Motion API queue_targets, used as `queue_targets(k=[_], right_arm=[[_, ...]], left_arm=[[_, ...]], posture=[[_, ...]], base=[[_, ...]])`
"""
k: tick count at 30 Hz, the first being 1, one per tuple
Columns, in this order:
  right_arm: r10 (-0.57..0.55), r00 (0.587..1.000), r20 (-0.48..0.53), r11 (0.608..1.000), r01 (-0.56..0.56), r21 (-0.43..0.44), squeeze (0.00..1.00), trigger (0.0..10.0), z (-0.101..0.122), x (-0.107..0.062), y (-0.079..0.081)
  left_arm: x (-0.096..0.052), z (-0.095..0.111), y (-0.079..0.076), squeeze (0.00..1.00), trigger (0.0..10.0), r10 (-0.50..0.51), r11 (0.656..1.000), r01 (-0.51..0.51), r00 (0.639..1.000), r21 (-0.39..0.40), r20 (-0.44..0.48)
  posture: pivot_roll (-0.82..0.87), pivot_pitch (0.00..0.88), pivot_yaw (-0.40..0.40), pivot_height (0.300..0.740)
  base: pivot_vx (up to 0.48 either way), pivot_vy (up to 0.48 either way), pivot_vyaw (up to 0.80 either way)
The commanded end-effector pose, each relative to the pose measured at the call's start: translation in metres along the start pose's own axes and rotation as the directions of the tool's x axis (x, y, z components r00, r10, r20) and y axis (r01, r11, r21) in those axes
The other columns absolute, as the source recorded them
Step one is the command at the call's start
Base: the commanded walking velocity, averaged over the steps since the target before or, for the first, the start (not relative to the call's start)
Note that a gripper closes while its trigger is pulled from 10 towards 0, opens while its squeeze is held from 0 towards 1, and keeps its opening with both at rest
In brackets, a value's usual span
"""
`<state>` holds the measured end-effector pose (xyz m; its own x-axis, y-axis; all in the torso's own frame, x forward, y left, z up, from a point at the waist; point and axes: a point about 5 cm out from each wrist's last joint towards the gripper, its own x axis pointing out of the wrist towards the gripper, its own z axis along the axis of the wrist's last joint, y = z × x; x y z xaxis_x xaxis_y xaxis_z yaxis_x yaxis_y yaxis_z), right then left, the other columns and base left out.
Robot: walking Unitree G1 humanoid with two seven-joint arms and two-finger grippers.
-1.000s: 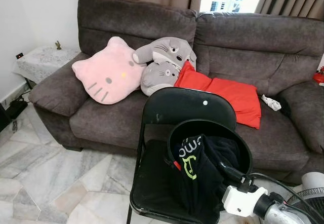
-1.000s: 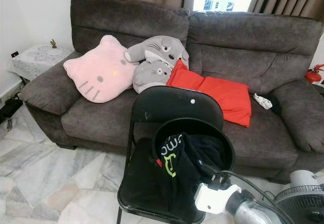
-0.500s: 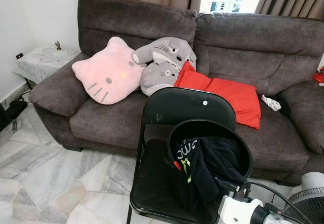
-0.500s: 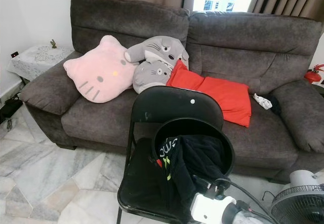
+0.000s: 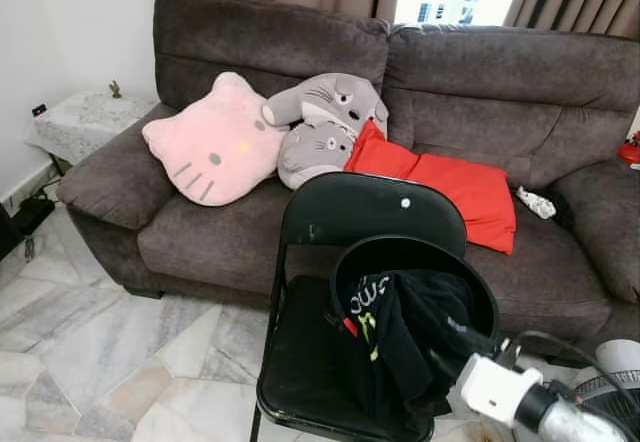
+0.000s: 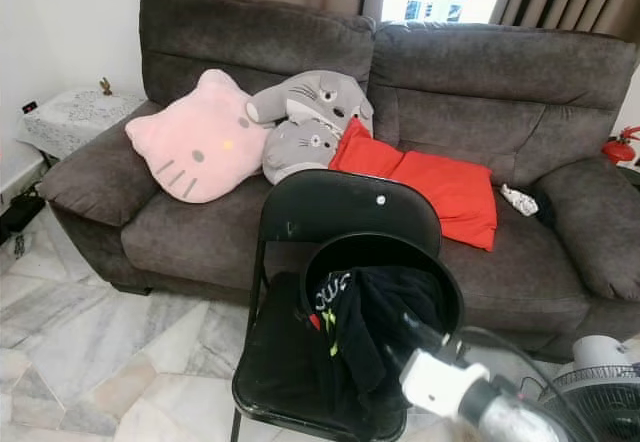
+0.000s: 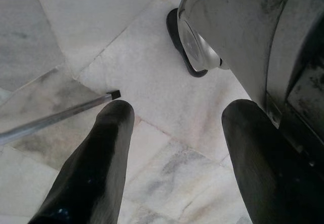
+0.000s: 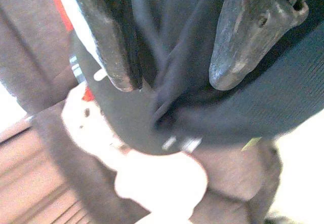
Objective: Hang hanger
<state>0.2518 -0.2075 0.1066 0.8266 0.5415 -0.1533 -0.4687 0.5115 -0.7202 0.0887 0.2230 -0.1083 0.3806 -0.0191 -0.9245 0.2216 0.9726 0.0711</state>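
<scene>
Shifted rightward from a second ago, the right gripper (image 8: pixel 172 82) is seen parted over the black garment (image 5: pixel 410 337) heaped in the black basket (image 5: pixel 480 297) on the folding chair (image 5: pixel 300 362); no hanger can be made out. Left gripper (image 7: pixel 174 148) hangs open above marble floor (image 7: pixel 152 82).

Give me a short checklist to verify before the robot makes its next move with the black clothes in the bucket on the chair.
1. Right hand at the clothes: ok, its fingers straddle a fold of dark fabric in the right wrist view.
2. Fabric firmly pinched: cannot tell, the fingers stand apart around the fold.
3. Hanger located: not ok, none can be made out among the clothes.
4. Bucket steady on the chair: ok, it sits upright on the seat against the backrest.
5. Left hand out of the way: ok, open and pointing at the floor.
6. Cable near the fan: cannot tell whether it could snag.
</scene>
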Motion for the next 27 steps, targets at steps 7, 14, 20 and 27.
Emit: queue_targets(k=[7,14,20,27], right_arm=[[-0.191,0.972,0.134,0.98,0.182,0.079,0.0,10.0,0.04,0.015,-0.039],[-0.014,0.985,0.172,0.97,-0.028,0.242,0.0,10.0,0.054,0.008,-0.026],[0.236,0.97,0.051,0.926,-0.24,0.293,0.0,10.0,0.044,-0.022,-0.006],[0.474,0.881,-0.012,0.816,-0.434,0.382,0.0,10.0,0.043,-0.051,0.018]], left_arm=[[0.002,0.006,-0.002,0.0,10.0,-0.013,1.0,0.013,1.0,-0.002,0.019],[0.002,0.006,-0.003,0.0,10.0,-0.015,1.0,0.015,1.0,-0.005,0.019],[0.002,0.007,-0.003,0.0,10.0,-0.016,1.0,0.016,1.0,-0.006,0.018],[0.002,0.007,-0.003,0.0,10.0,-0.017,1.0,0.017,1.0,-0.003,0.018]], posture=[[-0.1,0.013,-0.032,0.74],[-0.1,0.014,-0.033,0.74],[-0.11,0.015,-0.034,0.74],[-0.11,0.016,-0.029,0.74]], base=[[0.0,0.0,0.0],[0.0,0.0,0.0],[0.0,0.0,0.0],[0.0,0.0,0.0]])
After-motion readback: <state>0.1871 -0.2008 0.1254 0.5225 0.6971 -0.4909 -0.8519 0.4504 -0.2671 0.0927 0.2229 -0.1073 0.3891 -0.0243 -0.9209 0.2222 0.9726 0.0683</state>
